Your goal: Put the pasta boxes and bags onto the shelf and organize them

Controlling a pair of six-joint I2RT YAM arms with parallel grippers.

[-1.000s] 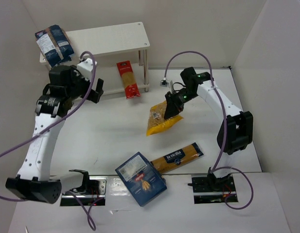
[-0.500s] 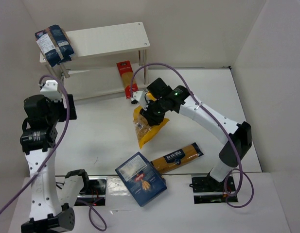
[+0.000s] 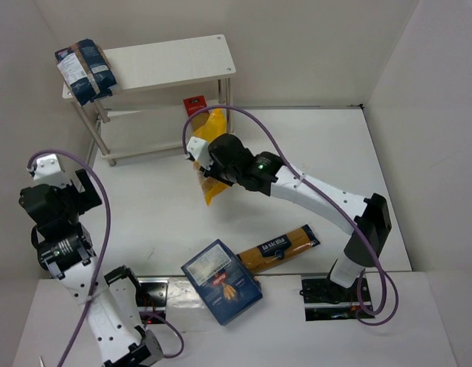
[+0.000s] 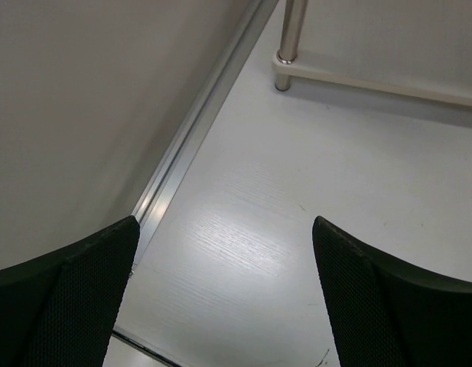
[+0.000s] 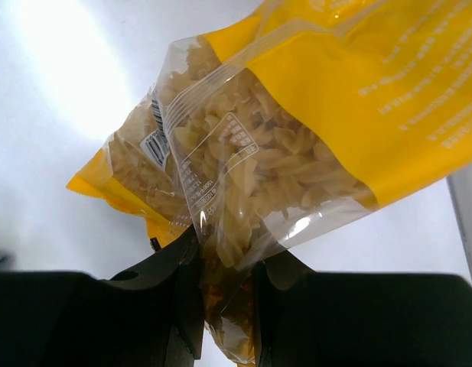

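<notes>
My right gripper (image 3: 209,164) (image 5: 228,248) is shut on the yellow clear-window bag of short pasta (image 3: 209,188) (image 5: 320,115) and holds it above the table, just in front of the right end of the white shelf (image 3: 174,60). The narrow red spaghetti pack (image 3: 193,101) shows only its top behind the bag. Two dark blue bags (image 3: 84,70) lie on the left end of the top board. The blue box (image 3: 220,280) and the orange-and-navy spaghetti pack (image 3: 280,247) lie on the table near the front. My left gripper (image 3: 81,191) (image 4: 224,223) is open and empty by the left wall.
A shelf leg (image 4: 287,42) and the lower board's edge show at the top of the left wrist view, with the wall's base rail (image 4: 197,130) on the left. White walls close in the table on the left, back and right.
My right arm has swung left and back, carrying the yellow bag from mid-table up to the shelf's right end. My left arm has drawn back from the shelf toward the left wall.
</notes>
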